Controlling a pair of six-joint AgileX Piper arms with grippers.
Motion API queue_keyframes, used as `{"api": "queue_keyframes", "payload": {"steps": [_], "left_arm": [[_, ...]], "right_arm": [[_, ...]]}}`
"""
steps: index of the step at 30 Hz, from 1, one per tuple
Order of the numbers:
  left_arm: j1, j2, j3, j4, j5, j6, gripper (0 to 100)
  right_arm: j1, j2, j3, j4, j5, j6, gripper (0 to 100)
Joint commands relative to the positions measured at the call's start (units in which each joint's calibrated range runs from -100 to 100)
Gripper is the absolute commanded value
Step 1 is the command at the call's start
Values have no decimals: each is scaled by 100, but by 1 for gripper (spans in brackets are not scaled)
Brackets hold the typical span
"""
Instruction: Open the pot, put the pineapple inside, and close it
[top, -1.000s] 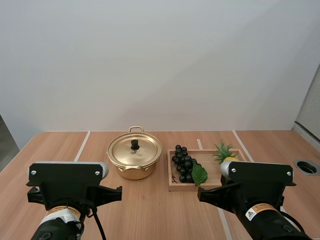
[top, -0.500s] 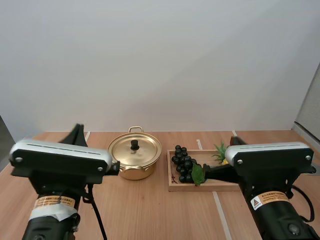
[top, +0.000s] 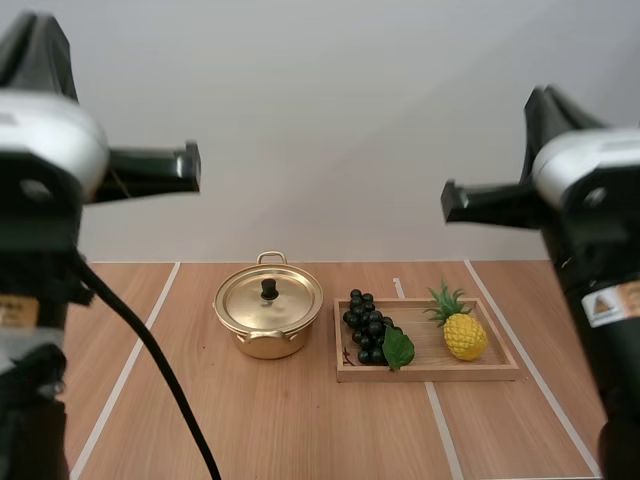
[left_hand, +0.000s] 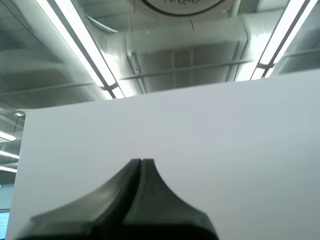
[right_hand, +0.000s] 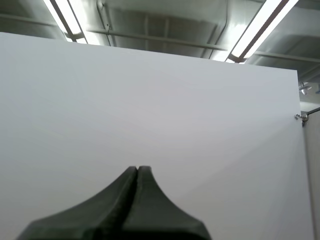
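**Both grippers closed and empty; pot lidded, pineapple on tray**

Left gripper (left_hand: 141, 161): fingers pressed together in one dark wedge, nothing between them. Right gripper (right_hand: 137, 168): the same, tips meeting, holding nothing. Gold pot (top: 266, 338) stands on the wooden table (top: 300, 430), lid (top: 288, 302) on, black knob (top: 269, 288) upright. Near the pot's right side, not touching it, is a wooden tray (top: 430, 373). The pineapple (top: 465, 336) lies at the tray's right end, leafy top pointing away. Dark grapes (top: 366, 327) and a green leaf (top: 398, 349) lie at the left end.
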Motion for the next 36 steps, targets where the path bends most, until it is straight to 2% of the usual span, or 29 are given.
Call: {"api": "queue_keyframes", "payload": {"steps": [1,4,8,11,13,17,19,21,23,32,36], "left_arm": [[15,497,-988,-54,633,-65,0],[15,1021,-2142,-54,1624,-141,0],[15,1911,-3567,-95,3297,-103,0],[15,2590,-4636,-95,4927,29,0],[15,3093,-5399,-292,6046,239,0],[15,4021,-6860,-1144,8770,1128,0],[15,4455,-7453,-1475,10063,1382,0],[15,4922,-7985,-1614,11225,1407,0],[15,5348,-8309,-1651,11835,1407,0],[15,6576,-8430,-1651,11835,1407,0],[15,6926,-8310,-1933,11835,2084,0]], "right_arm": [[4,478,-1228,-82,1445,-40,0],[4,1092,-2472,-82,2935,-40,0],[-31,2239,-4217,-135,5565,-40,0],[-33,3038,-5438,-166,7332,-117,0],[-33,3600,-6267,-166,8473,-346,0],[-33,4614,-7733,-229,10596,-428,0],[-39,4960,-8248,-312,11290,-470,0],[-106,5280,-8574,-312,11290,-729,0],[-163,5501,-8620,-301,11290,-928,0],[-206,6342,-8559,-306,11290,-976,0],[-206,6824,-8348,-306,11290,-976,0]]}}
